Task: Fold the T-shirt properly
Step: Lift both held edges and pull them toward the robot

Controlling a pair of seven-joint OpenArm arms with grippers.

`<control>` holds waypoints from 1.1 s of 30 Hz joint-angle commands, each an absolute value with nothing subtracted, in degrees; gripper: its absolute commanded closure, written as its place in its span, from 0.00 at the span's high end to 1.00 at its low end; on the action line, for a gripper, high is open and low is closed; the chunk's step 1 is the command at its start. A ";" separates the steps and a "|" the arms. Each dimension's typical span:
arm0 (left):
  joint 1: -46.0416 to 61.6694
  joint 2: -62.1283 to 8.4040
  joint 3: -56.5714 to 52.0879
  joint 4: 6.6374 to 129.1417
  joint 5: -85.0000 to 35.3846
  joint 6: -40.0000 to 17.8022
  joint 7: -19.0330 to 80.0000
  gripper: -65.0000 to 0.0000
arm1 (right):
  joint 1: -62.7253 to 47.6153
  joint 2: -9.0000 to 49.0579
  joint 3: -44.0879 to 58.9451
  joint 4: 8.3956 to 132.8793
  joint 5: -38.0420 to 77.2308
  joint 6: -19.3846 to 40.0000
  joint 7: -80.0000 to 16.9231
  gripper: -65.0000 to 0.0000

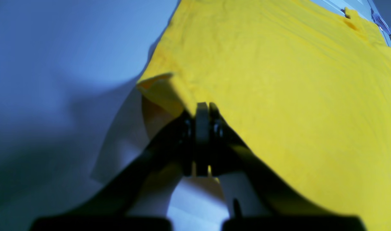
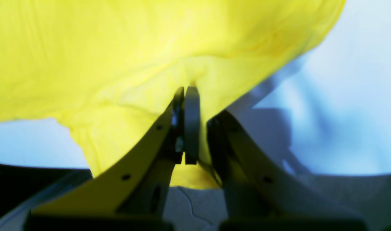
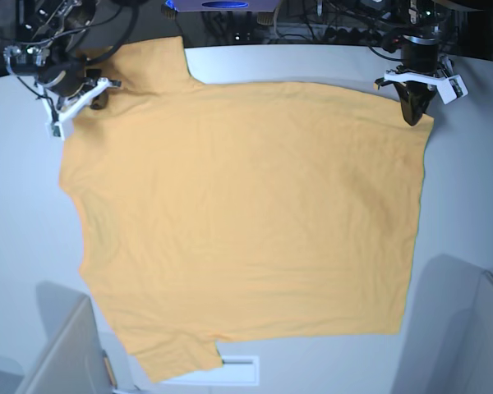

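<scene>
1. The T-shirt (image 3: 246, 222) lies spread flat on the white worktop (image 3: 468, 205), plain orange-yellow side up, covering most of the surface in the base view.
2. One sleeve points to the top left of the base view, the other to the bottom left; the straight hem runs down the right side.
3. The left gripper (image 3: 412, 115) stands at the upper right corner of the cloth in the base view. In the left wrist view its jaws are pressed together on the edge of the fabric (image 1: 278, 96), with a small flap of cloth curled up just beside them.
4. The right gripper (image 3: 94, 98) sits at the upper left, at the shoulder beside the top sleeve. In the right wrist view its jaws are clamped on a bunched fold of the yellow fabric (image 2: 118, 64), which is raised off the worktop there.
5. The cloth between the two grippers shows only light wrinkles.
6. A white label or slip (image 3: 238, 361) lies on the worktop just beside the lower sleeve.
</scene>
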State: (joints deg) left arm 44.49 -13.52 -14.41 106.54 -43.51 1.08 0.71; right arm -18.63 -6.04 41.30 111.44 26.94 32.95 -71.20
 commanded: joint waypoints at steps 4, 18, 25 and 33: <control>45.05 -13.93 -14.55 107.38 -43.12 0.57 -0.57 0.00 | -18.15 -5.93 41.45 112.22 27.74 33.27 -70.37 0.00; 45.14 -14.46 -14.55 107.30 -43.03 0.57 -0.48 0.00 | -19.12 -5.93 41.71 112.22 27.74 33.27 -70.37 0.00; 46.37 -14.46 -14.55 107.30 -43.03 0.48 -0.48 0.00 | -20.44 -6.02 41.71 112.22 27.74 33.27 -70.37 0.00; 48.92 -14.46 -15.16 107.30 -43.03 0.40 -0.48 0.00 | -22.73 -6.02 41.54 112.22 27.74 33.27 -70.46 0.00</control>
